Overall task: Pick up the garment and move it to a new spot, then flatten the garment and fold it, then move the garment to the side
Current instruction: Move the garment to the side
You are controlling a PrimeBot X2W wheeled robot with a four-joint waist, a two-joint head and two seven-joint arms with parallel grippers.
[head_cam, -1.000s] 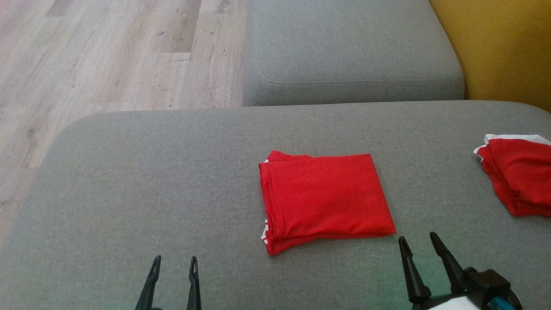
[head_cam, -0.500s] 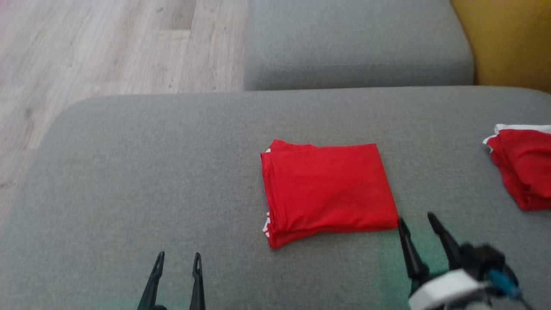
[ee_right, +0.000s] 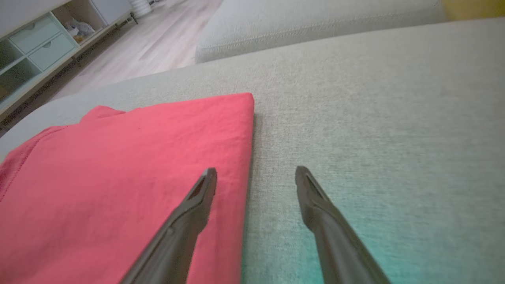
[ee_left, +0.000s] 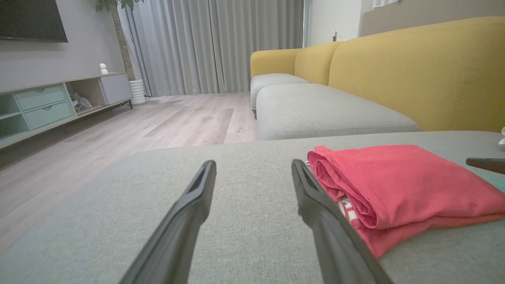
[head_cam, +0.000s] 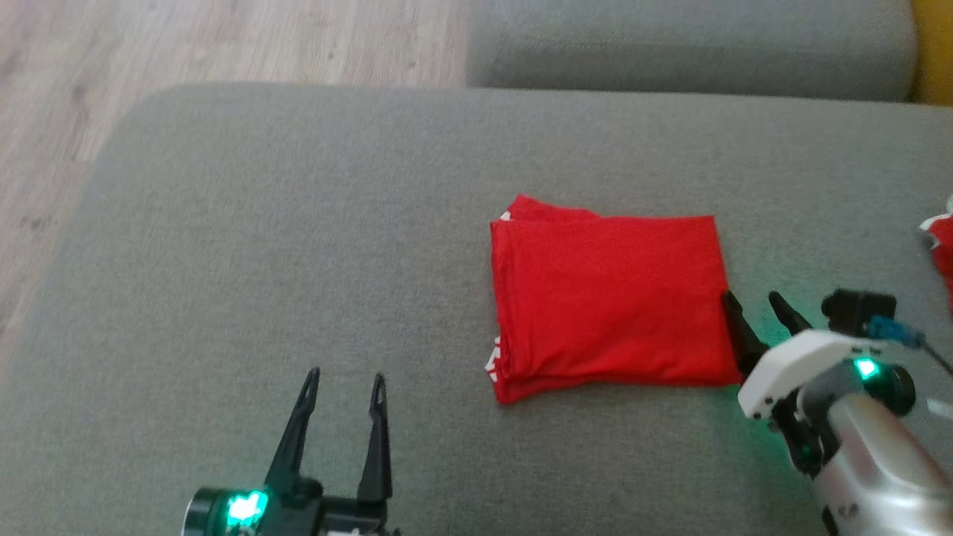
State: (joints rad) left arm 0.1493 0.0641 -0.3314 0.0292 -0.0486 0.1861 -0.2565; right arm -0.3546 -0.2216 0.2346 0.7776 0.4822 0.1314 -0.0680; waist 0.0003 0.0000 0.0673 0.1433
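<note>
1. My R gripper (head_cam: 750, 296): fingers apart, nothing between them. It sits at the right edge of the red garment (head_cam: 607, 298).
2. R wrist view: my gripper straddles that edge, w/ one finger (ee_right: 197, 205) over the red cloth and the other over bare grey cushion (head_cam: 260, 223). Can't tell if either tip touches.
3. My L gripper (head_cam: 346, 374): fingers also apart, empty. It is low over the cushion, to the near left of the garment and well apart from it in the head view.
4. Garment: folded into a neat rectangle, lying flat approx. mid-cushion, a bit right of centre. Layers are stacked, and a bit of white trim shows at the left fold.
5. L wrist view: the stacked folds face me, just right of my right-hand finger. A dark fingertip of the other arm pokes in at the far right.
6. 2nd red item (head_cam: 942, 246) w/ white edge lies at the far right of the cushion, cut off by the frame.
7. Beyond: another grey cushion (head_cam: 692, 45), wood floor (head_cam: 223, 37), yellow sofa back (ee_left: 414, 71).
</note>
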